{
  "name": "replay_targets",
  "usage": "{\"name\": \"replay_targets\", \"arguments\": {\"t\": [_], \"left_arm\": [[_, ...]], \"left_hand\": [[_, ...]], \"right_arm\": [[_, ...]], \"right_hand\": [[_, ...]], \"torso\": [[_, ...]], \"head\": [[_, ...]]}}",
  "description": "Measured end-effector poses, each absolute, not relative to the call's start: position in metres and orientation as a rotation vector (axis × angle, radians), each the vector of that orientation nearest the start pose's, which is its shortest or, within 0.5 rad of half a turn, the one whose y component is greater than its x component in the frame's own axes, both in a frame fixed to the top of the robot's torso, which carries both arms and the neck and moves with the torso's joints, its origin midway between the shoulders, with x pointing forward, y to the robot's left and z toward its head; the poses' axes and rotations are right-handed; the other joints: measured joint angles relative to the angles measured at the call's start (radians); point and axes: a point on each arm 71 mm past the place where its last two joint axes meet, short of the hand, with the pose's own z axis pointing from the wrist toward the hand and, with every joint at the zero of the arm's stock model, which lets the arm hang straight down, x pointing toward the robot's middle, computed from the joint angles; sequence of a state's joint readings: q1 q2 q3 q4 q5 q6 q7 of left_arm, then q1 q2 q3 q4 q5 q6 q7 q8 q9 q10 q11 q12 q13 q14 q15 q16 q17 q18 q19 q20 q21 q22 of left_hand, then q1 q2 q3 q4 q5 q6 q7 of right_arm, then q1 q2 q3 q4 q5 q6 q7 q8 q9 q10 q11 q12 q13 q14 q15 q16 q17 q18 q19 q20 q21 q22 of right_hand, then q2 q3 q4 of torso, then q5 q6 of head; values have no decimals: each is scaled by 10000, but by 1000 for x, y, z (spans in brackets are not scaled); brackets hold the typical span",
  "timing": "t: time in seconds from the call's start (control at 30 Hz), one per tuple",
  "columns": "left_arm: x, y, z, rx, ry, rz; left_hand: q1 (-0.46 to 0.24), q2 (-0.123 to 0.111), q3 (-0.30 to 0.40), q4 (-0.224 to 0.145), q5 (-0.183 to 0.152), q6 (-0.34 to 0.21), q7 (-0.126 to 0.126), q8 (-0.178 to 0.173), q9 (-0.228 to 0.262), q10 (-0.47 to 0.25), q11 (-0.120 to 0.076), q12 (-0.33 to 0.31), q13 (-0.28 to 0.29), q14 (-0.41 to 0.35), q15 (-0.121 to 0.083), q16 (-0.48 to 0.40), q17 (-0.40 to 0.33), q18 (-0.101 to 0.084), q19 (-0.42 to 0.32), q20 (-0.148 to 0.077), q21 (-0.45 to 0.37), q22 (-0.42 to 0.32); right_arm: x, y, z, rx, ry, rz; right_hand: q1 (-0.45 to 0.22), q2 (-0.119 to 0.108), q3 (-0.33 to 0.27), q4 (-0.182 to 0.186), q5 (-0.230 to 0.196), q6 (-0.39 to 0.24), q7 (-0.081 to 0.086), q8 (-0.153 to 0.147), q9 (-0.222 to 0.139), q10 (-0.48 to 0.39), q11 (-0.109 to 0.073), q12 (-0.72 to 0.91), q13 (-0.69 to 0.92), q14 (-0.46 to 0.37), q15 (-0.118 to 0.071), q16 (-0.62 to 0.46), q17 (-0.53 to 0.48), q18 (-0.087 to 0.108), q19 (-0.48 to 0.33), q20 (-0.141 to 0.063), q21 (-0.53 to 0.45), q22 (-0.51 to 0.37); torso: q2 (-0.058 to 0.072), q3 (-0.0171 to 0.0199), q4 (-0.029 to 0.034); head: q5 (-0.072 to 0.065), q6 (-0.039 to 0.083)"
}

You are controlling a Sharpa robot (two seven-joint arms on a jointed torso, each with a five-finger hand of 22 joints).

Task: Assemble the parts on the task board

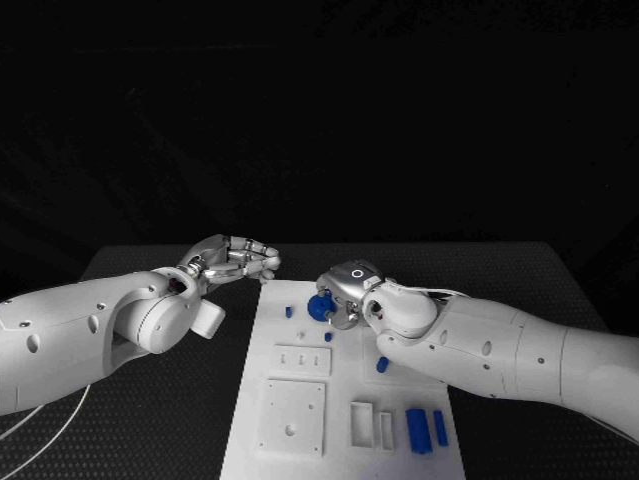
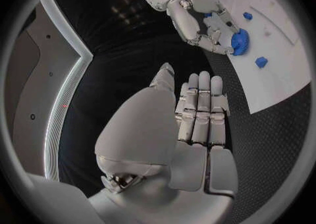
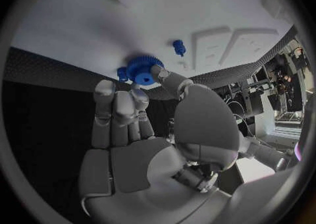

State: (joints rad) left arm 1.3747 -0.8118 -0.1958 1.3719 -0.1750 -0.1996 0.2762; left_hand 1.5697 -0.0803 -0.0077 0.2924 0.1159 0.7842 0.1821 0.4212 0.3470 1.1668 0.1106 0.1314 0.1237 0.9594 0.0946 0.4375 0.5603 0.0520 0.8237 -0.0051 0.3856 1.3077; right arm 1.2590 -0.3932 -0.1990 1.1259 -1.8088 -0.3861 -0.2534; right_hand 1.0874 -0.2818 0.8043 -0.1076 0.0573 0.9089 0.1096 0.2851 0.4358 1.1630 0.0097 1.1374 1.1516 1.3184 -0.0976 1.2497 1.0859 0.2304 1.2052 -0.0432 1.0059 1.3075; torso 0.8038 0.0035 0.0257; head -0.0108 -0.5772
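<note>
— Head view first: what do you see on the black table [image 1: 146,262]?

— A long white task board [image 1: 345,400] lies in the middle of it. Two white arms reach in, one from each side.

— What is the right hand [image 1: 351,292] doing?

— It sits over the far end of the board. It holds a blue gear [image 1: 321,307]. In the right wrist view the gear [image 3: 144,69] is pinched between the thumb and the fingertips [image 3: 139,95], and it is right down at the board [image 3: 197,18]. I cannot tell if the gear touches the board.

— And the left hand [image 1: 233,260]?

— It is at the far left corner of the board, just off its edge, above the table. Its fingers are curled in together. The left wrist view shows the fingers [image 2: 200,109] lying side by side with nothing in them.

— Where are the other parts?

— A small blue peg [image 1: 289,311] stands on the board just left of the gear. Another small blue piece [image 1: 383,364] lies by the right arm, near the middle of the board. Two long blue bars [image 1: 419,430] lie side by side at the near right end.

— Anything else on the board?

— White blocks. One small plate with slots [image 1: 302,360] lies in the middle, a bigger square plate [image 1: 292,415] lies nearer, and a small white frame [image 1: 365,422] lies beside the blue bars.
</note>
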Motion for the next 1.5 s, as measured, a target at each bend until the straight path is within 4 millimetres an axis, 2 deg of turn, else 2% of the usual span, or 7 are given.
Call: {"name": "replay_targets", "arguments": {"t": [0.33, 0.6, 0.97, 1.03, 1.2, 1.4, 1.5], "left_arm": [[525, 234, -159, -8588, 16079, -13639], [525, 234, -159, -8587, 16079, -13639], [526, 236, -159, -8598, 16061, -13604], [526, 236, -159, -8603, 16054, -13593], [526, 237, -159, -8611, 16039, -13571], [527, 238, -159, -8616, 16019, -13552], [527, 239, -159, -8626, 15998, -13517]], "left_hand": [[0, 0, 0, 0, 0, 0, 0, 0, -1, 0, 0, 0, -1, 0, 0, 0, 10, -2, 0, 0, 0, -1], [0, 0, 0, 0, 0, 0, 0, 0, 7, 0, 0, 0, -1, 0, 0, 0, 9, -3, 0, 0, 0, -2], [0, 0, 0, 0, 0, 0, 0, 0, 6, 0, 0, -38, -1, 0, 0, -39, 19, -6, 0, 0, 0, -4], [0, 0, 0, 0, 0, 0, 0, 0, 5, 0, 0, -38, 4, 0, 0, -39, 19, -6, 0, 0, 0, -3], [0, 0, 0, 0, 0, 0, 0, 0, 5, 0, 0, -38, 7, 0, 0, -39, 18, -7, 0, 0, 0, -4], [0, 0, 0, 0, 0, 0, 0, 0, 30, 75, 2, -38, 24, 0, 0, -39, 43, -7, 0, 0, 0, -4], [0, 0, 0, 0, 0, 0, 0, 0, 31, 75, 2, -38, 33, 0, 0, -39, 47, -8, 0, 0, 0, -4]], "right_arm": [[533, -79, -214, -5148, 15073, 3775], [533, -81, -215, -5058, 15169, 3816], [534, -91, -215, -4795, 15212, 3889], [534, -95, -214, -4654, 15136, 3985], [534, -107, -202, -4093, 14715, 4493], [539, -132, -176, -3263, 14295, 5164], [539, -146, -169, -2864, 14328, 5480]], "right_hand": [[0, 2, -102, -103, 8, -214, 215, -159, -101, -54, 53, 0, -29, -2, 68, -47, 0, -2, -60, -9, -2, 0], [6, -4, -124, -125, 8, -449, 236, -299, -164, -68, 65, 0, -55, -2, 69, -86, 11, -41, -73, 2, -40, -1], [66, -64, 31, -222, 1129, -530, 209, -299, -164, -70, 67, 48, -117, -2, 69, -124, 72, -45, -74, 5, -74, -1], [66, -64, 31, -222, 1115, -530, 208, -274, -158, -71, 67, 48, -125, -2, 69, -124, 110, -45, -85, 16, -74, -1], [66, -64, 5, -195, 654, -530, 208, -188, -134, -69, 66, 89, -145, -2, 69, -124, 141, -47, -33, -34, -74, -1], [21, -83, -113, -164, 512, -378, 248, -67, -90, -66, 64, 127, -158, 34, 103, -123, 180, -52, -30, -33, -74, -1], [-32, -28, -254, -193, 557, -375, 246, -55, -79, -87, 85, 127, -169, 33, 103, -123, 180, -54, -29, -32, -73, -1]], "torso": [[1, -2, 0], [1, -2, 1], [1, -1, -5], [0, -1, -4], [-8, -1, -9], [-14, 4, -29], [-21, 11, -48]], "head": [[8, -17], [13, -50], [33, -36], [20, -24], [37, 12], [51, 35], [11, 77]]}}
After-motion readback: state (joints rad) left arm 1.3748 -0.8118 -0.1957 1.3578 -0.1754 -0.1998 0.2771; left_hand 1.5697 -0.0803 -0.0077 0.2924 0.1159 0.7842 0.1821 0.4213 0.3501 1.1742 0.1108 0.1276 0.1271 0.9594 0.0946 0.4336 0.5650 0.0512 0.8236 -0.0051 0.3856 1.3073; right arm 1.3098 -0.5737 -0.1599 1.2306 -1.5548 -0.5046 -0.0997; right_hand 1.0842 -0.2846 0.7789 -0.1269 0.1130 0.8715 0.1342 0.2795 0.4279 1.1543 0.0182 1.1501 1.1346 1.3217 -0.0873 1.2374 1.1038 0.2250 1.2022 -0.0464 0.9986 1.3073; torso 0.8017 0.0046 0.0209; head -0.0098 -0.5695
